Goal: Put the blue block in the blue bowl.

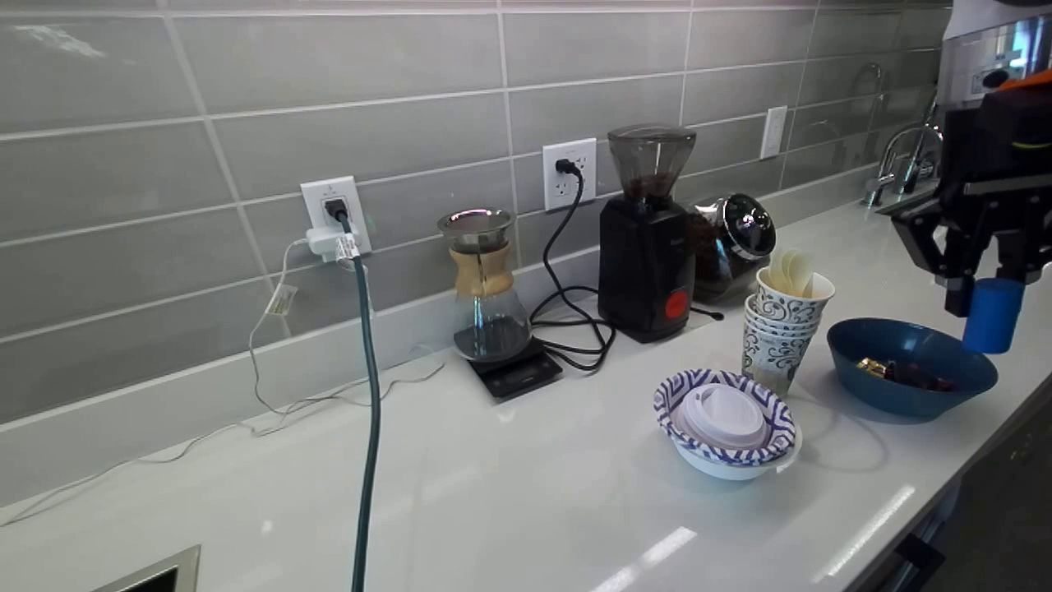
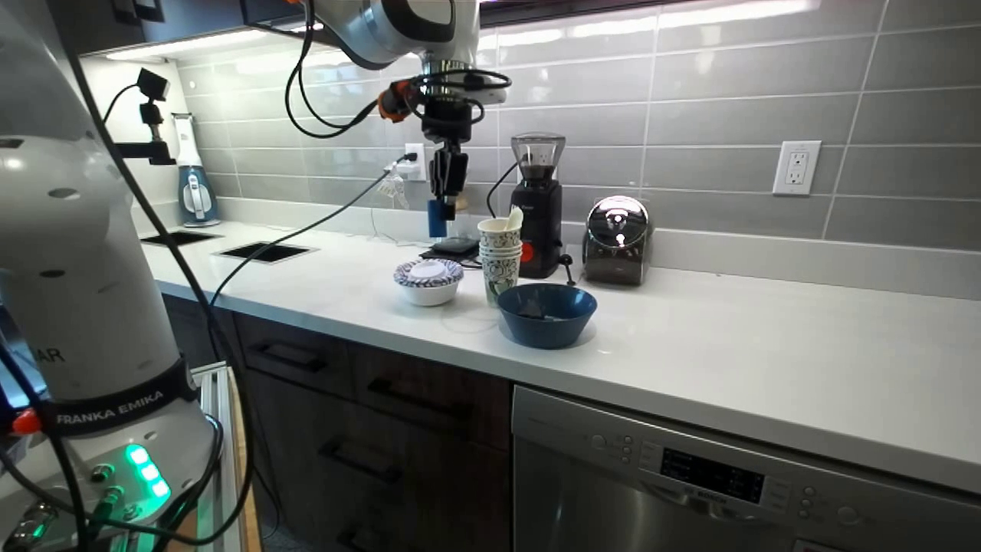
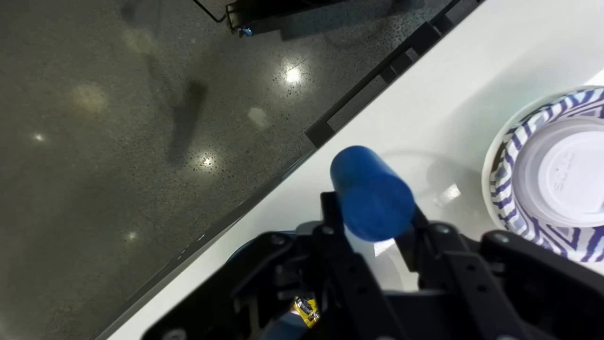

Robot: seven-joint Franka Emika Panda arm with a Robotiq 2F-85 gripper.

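The blue block (image 1: 993, 316) is a small cylinder held in the air above the counter; it also shows in an exterior view (image 2: 437, 220) and the wrist view (image 3: 365, 189). My gripper (image 3: 373, 215) is shut on it, one finger on each side, and the block sticks out past the fingertips. The blue bowl (image 2: 552, 333) stands on the counter with shiny wrapped items inside. In an exterior view the block overlaps the bowl's rim (image 1: 896, 403); in the other exterior picture it is left of and higher than the bowl. In the wrist view the arm hides most of the bowl (image 3: 285, 327).
A white bowl with blue pattern (image 1: 731, 470), holding lids, and a tall stack of patterned cups (image 1: 772, 353) stand beside the blue bowl. Behind are a black grinder (image 1: 645, 271), a jar (image 1: 723, 247) and a glass carafe (image 1: 491, 321). The counter's front edge (image 3: 302, 163) is near the block.
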